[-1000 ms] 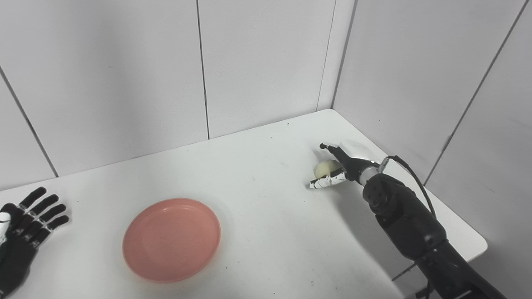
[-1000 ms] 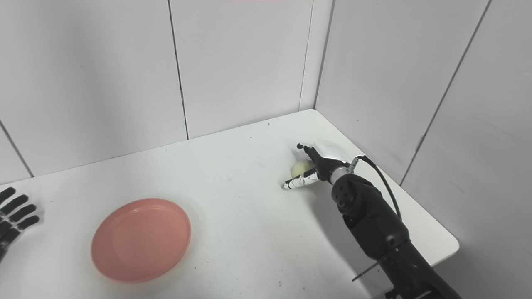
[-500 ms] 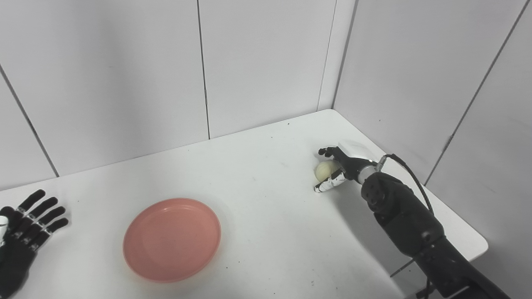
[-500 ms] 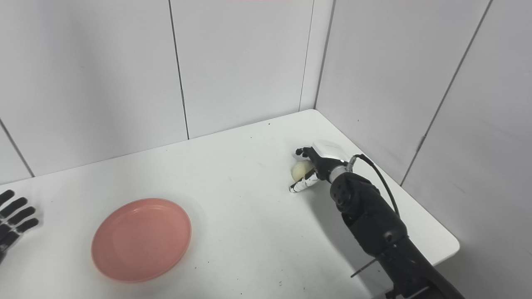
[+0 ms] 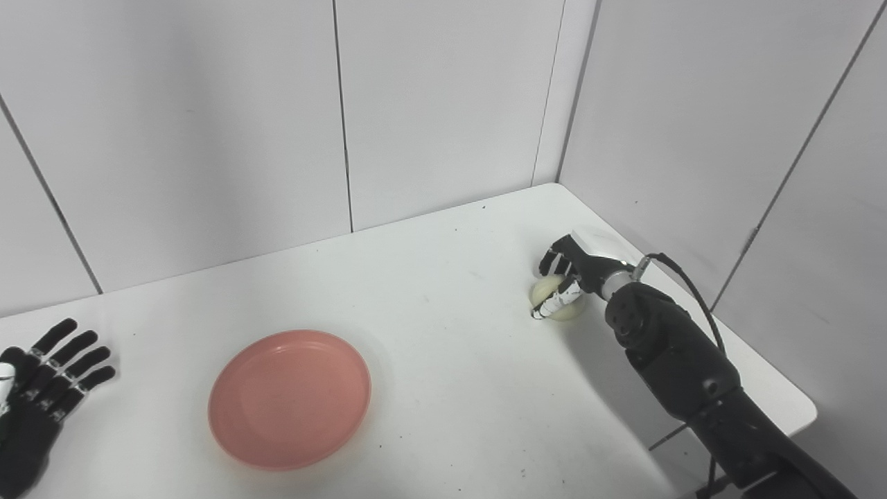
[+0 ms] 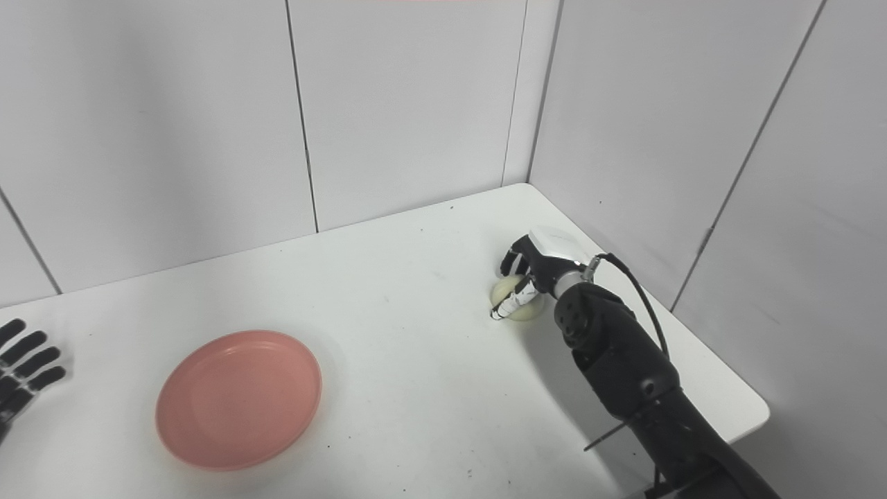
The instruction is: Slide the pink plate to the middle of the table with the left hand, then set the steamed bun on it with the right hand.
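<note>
The pink plate (image 5: 290, 398) lies flat on the white table (image 5: 443, 360), left of its middle, with nothing on it. A pale steamed bun (image 5: 554, 302) sits near the table's right edge. My right hand (image 5: 569, 277) covers the bun from above, its fingers (image 5: 551, 262) curled over the far side and the thumb across its front. The bun still rests on the table. At the far left my left hand (image 5: 43, 378) is held open above the table with fingers spread, well apart from the plate.
Grey wall panels close off the back and the right side, meeting in a corner (image 5: 554, 181) behind the bun. The table's right edge (image 5: 804, 409) runs close beside my right forearm (image 5: 675, 353).
My right hand went from spread around the bun to closed over it, fingers and thumb wrapping down. The left hand and plate stayed put; the camera shifted slightly.
</note>
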